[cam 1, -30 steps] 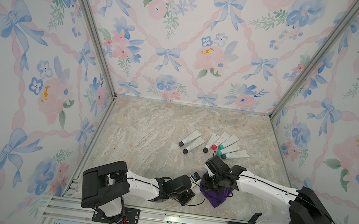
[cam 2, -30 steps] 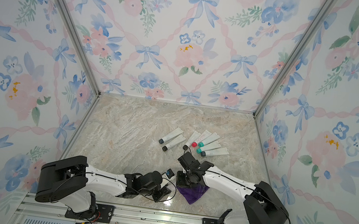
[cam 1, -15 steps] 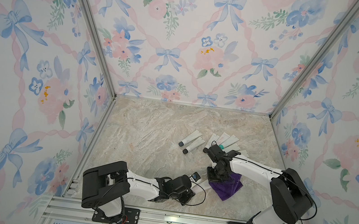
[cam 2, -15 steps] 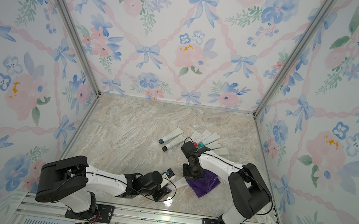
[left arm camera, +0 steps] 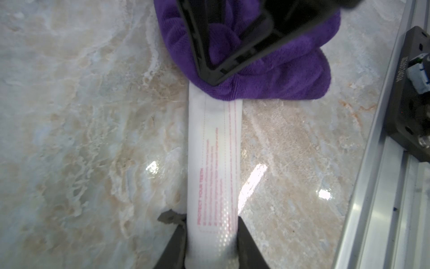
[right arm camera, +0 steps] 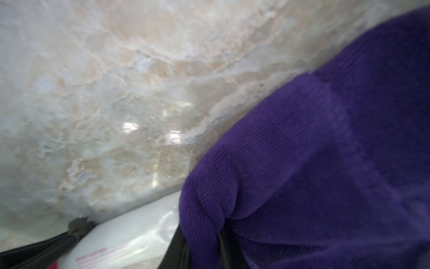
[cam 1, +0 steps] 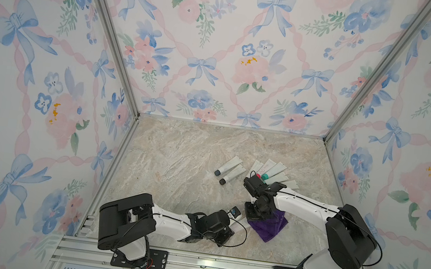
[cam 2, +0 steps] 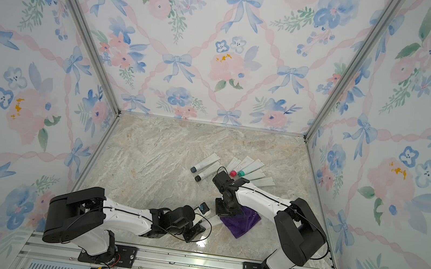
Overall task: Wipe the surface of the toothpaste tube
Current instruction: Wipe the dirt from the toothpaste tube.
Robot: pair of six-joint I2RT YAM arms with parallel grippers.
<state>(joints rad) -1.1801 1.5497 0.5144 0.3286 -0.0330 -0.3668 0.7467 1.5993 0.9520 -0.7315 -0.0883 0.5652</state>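
Left wrist view gives the clearest reading. The marble table (left arm camera: 69,121) lies flat beneath both of my tools. The purple cloth (left arm camera: 286,76) sits bunched directly ahead of my left gripper (left arm camera: 210,237), covering the far, flat end of the toothpaste tube (left arm camera: 213,158). My right gripper (cam 1: 255,219) points down into that cloth with its jaws together on a fold of it, pressing it onto the tube. My left gripper is clamped across the tube's near end. The tube runs straight out from it, low over the table, printed face up; whether it rests on the table I cannot tell. The spare tubes (cam 1: 271,172) lie in a fan beyond my right gripper, well apart from the work.

Step in hand, by my judgement: a wiping stroke, with the cloth at the tube's far end. Most of the printed face is uncovered.

The next move calls for:
1. Hold the left clamp firm.
2. Draw the cloth along the tube toward my left gripper under light downward pressure.
3. Stop short of the left jaws.
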